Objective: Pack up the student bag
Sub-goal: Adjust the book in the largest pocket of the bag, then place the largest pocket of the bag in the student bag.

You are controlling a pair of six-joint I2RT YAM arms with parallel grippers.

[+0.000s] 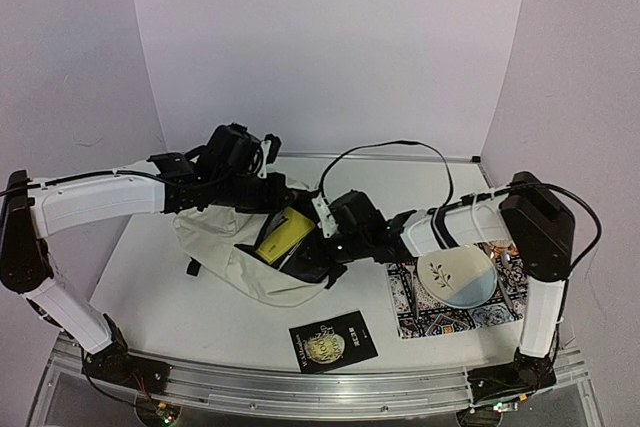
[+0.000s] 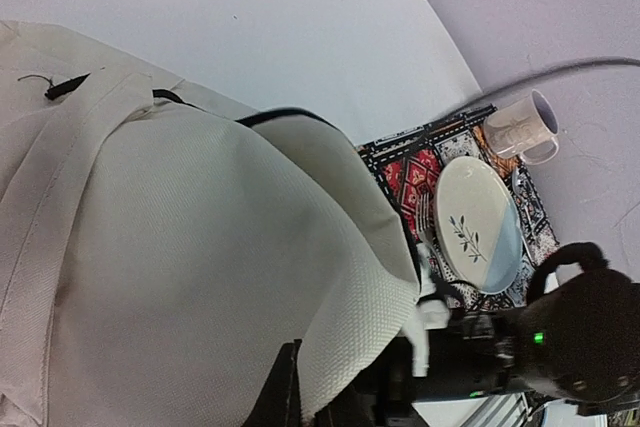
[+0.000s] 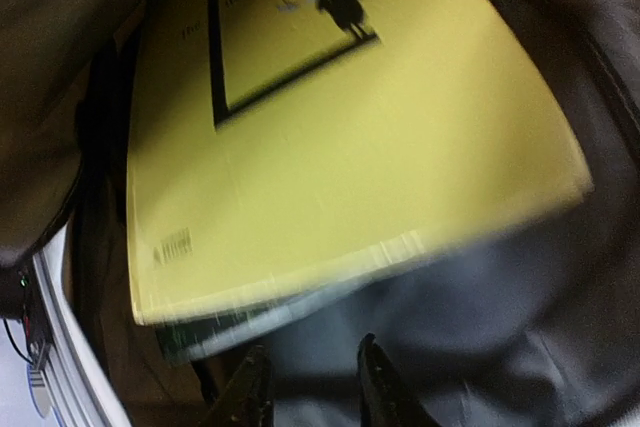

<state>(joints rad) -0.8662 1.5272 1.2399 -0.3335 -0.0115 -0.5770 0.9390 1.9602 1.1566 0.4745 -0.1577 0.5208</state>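
Right pincer (image 3: 312, 397), part-open and empty, sits inside the student bag (image 1: 225, 267) on the table (image 1: 150, 292), beside the yellow book (image 3: 340, 147); left pincer (image 1: 268, 190) clamps the rim. A slip there may collapse the mouth.

A yellow book (image 3: 340, 147) lies inside the dark-lined student bag (image 3: 500, 337).

My left arm (image 1: 95, 197), at the left of the overhead frame, wore smooth white shells on its long links, with black housings at each joint. My right arm (image 1: 455, 227), at the right, matched it and carried a bulky black elbow block (image 1: 540, 227). A thin black cable (image 1: 400, 143) arched across the centre. Both black bases (image 1: 108, 362) sat near the bottom edge. At the bottom of the right wrist frame my right gripper (image 3: 312, 392) appeared as two slim, dark, glossy fingers (image 3: 255, 397).
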